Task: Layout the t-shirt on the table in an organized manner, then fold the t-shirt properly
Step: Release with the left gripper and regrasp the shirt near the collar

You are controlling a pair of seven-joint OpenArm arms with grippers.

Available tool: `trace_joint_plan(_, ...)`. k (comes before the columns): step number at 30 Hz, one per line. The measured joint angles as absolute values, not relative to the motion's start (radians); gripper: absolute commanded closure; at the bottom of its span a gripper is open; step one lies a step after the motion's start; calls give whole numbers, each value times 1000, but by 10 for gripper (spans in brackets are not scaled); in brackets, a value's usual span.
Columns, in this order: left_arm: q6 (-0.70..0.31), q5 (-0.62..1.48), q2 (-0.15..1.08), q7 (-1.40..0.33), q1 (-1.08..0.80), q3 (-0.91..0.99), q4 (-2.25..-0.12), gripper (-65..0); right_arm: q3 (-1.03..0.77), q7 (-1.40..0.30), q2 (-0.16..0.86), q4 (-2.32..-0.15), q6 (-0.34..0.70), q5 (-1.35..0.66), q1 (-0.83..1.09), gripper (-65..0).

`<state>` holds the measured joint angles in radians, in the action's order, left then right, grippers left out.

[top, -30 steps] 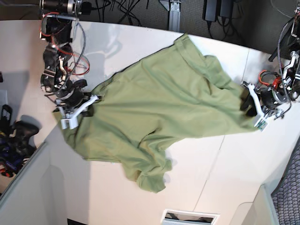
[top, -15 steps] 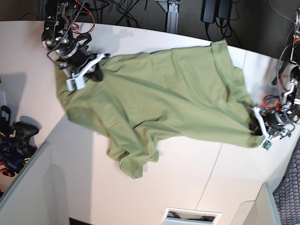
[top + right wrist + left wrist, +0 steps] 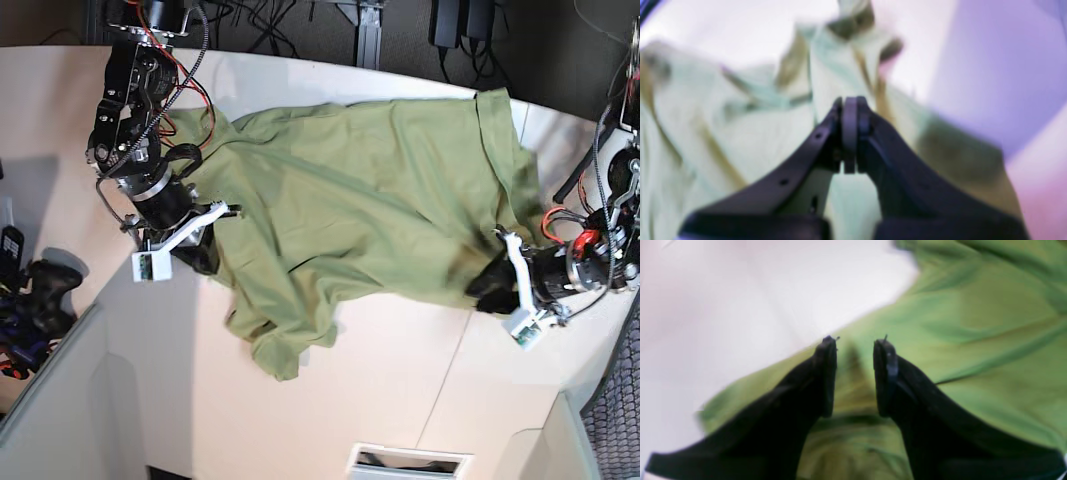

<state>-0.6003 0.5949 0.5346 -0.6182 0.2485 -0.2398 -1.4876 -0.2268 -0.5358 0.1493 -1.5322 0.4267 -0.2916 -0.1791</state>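
Note:
The olive t-shirt (image 3: 370, 190) lies rumpled across the white table (image 3: 350, 400), with one sleeve bunched toward the near edge (image 3: 285, 345). At the cloth's left edge in the base view, my right gripper (image 3: 198, 255) is shut on the fabric. The blurred right wrist view shows this gripper (image 3: 849, 103) with its fingers pressed together over pale cloth (image 3: 740, 133). My left gripper (image 3: 497, 287) is above the shirt's right corner. In the left wrist view, the left gripper (image 3: 855, 348) has the green t-shirt (image 3: 973, 340) beyond its parted black fingers (image 3: 826, 373).
A thin dark seam (image 3: 450, 370) crosses the tabletop. A white slotted box (image 3: 405, 462) sits at the near edge. Black gear (image 3: 30, 300) lies off the table at left. Cables and a metal post (image 3: 370, 35) stand behind the curved far edge.
My right gripper rose near the far left corner, and the shirt's left edge moved inward. My left gripper moved up and inward without the shirt's corner. The shirt shifted and drew in slightly.

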Motion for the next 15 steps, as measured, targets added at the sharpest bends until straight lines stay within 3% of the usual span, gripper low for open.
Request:
trace_joint_plan(9, -560, 425, 395, -620, 136, -482, -1502, -193, -221, -436, 125, -1103, 420, -236, -488, 0)
trace_joint_plan(15, -543, 364, 373, -578, 92, -537, -1509, -193, -125, -419, 128, -908, 420, -120, -591, 0)
